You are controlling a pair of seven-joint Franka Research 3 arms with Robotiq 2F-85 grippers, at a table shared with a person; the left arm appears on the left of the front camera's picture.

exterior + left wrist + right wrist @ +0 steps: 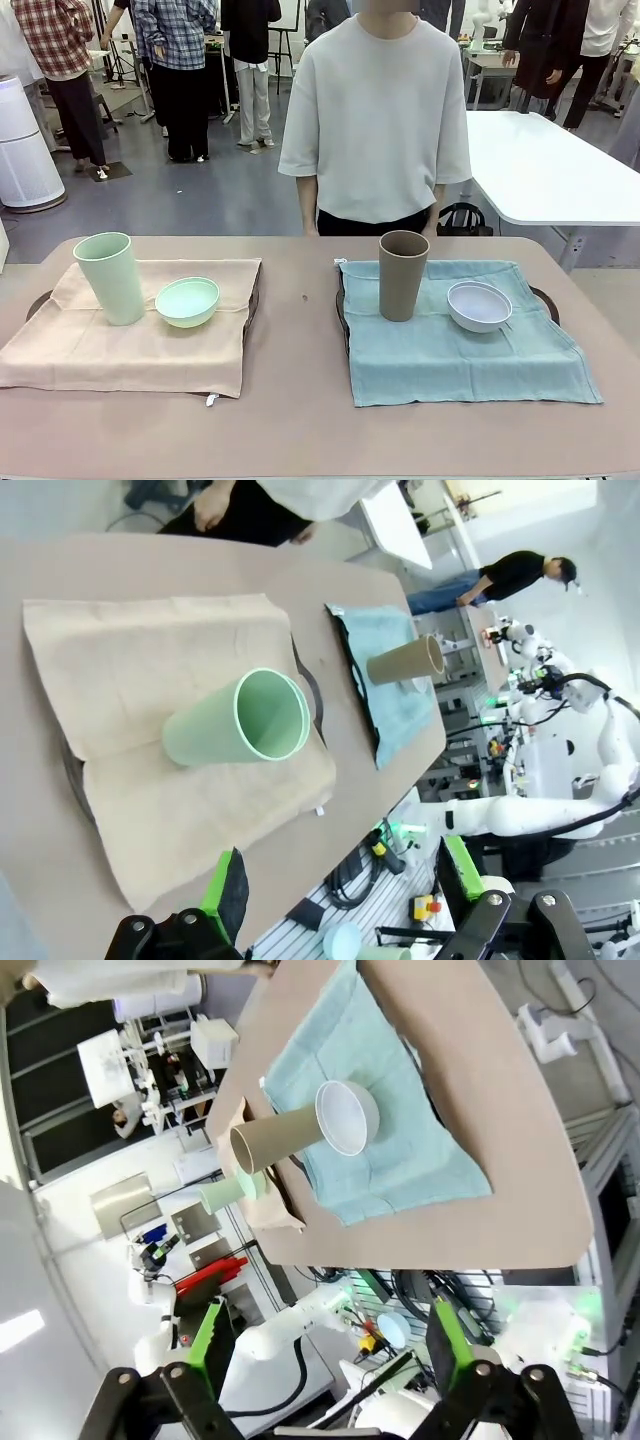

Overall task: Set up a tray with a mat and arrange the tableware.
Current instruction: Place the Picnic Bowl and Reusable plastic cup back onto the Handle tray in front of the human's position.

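Observation:
On the left, a beige mat (130, 340) covers a dark tray (37, 301). A pale green cup (110, 277) and a pale green bowl (187, 301) stand on it. On the right, a blue mat (460, 350) lies over a second tray (341, 305) with a brown cup (403, 274) and a white bowl (479, 305). My left gripper (345, 900) hangs open, high above the green cup (240, 720) and beige mat (130, 650). My right gripper (325, 1350) is open too, well above the white bowl (345, 1115), brown cup (275, 1140) and blue mat (400, 1150).
A person (375, 120) stands at the far edge of the table (300, 420), arms down. A strip of bare tabletop runs between the two trays and along the near edge. A white table (550, 170) stands behind on the right.

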